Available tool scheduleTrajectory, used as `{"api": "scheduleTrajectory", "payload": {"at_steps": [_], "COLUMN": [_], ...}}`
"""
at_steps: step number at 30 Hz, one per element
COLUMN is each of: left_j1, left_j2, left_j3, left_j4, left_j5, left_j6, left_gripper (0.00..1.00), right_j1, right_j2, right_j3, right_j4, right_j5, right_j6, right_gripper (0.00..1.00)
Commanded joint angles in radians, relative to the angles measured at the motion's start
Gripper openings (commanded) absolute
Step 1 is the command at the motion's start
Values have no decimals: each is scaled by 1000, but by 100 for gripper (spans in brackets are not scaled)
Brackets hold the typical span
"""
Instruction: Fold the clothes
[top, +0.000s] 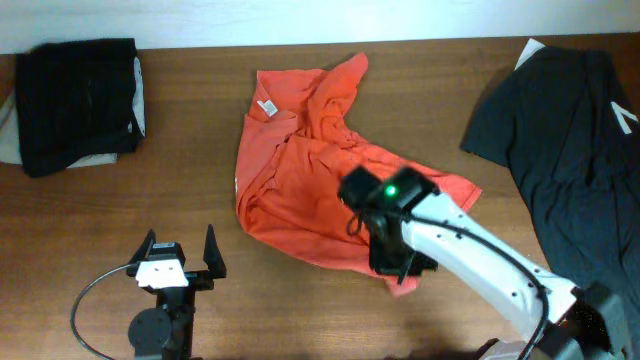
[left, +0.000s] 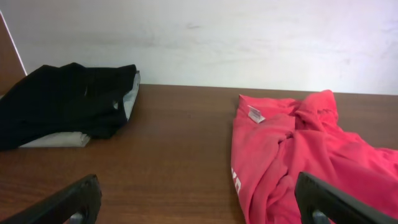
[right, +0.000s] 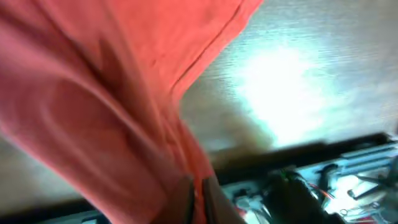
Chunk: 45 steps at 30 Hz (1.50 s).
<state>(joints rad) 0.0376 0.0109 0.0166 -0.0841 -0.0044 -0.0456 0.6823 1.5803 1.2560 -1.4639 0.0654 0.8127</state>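
Note:
The red-orange T-shirt (top: 310, 175) lies crumpled in the middle of the table, its white neck label up at the far end. White lettering peeks out at its left edge in the left wrist view (left: 236, 180). My right gripper (top: 400, 268) is shut on the shirt's near right edge; in the right wrist view the fabric (right: 93, 106) hangs from the closed fingers (right: 198, 193). My left gripper (top: 180, 262) is open and empty, resting near the front left, apart from the shirt; it also shows in the left wrist view (left: 199, 202).
A folded black garment (top: 80, 105) over something white sits at the back left, also in the left wrist view (left: 62, 102). A dark garment (top: 560, 130) spreads over the right side. Bare wooden table (top: 180, 190) lies between my left gripper and the shirt.

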Motion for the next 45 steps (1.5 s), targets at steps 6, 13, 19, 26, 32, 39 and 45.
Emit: {"api": "scheduleTrajectory", "payload": {"at_steps": [6,13,19,26,32,39,45], "left_j1": [-4,-5,-5,-314,-340,-341,-355], "left_j2": [-5,8,459,1556,1949,2033,2033], "left_j3": [-7,5,481,1414,1424,1424,1424], "left_j4": [1,204,-53,-863,-686,-638,-684], "left_j5": [0,476,541,82,-64,-151,-344], "left_j6": [13,-107,74,235,135,117,86], "left_gripper": [99,99,99,99,99,58,56], "right_j1": [-155,-239,-511,-538,-538,-538,-538], "right_j2": [-75,-75,-75,-47,-45,-45,-45], "right_j3": [-121,-121,-121,-121,-121,-121,-121], "right_j4": [82,240,270,302,297,294,294], "right_j5": [20,-2,-2,-2,-6,-5,-5], "right_j6": [68,2,3,-19,-84,-84,-84], "right_gripper": [72,99,99,99,99,99,99]}}
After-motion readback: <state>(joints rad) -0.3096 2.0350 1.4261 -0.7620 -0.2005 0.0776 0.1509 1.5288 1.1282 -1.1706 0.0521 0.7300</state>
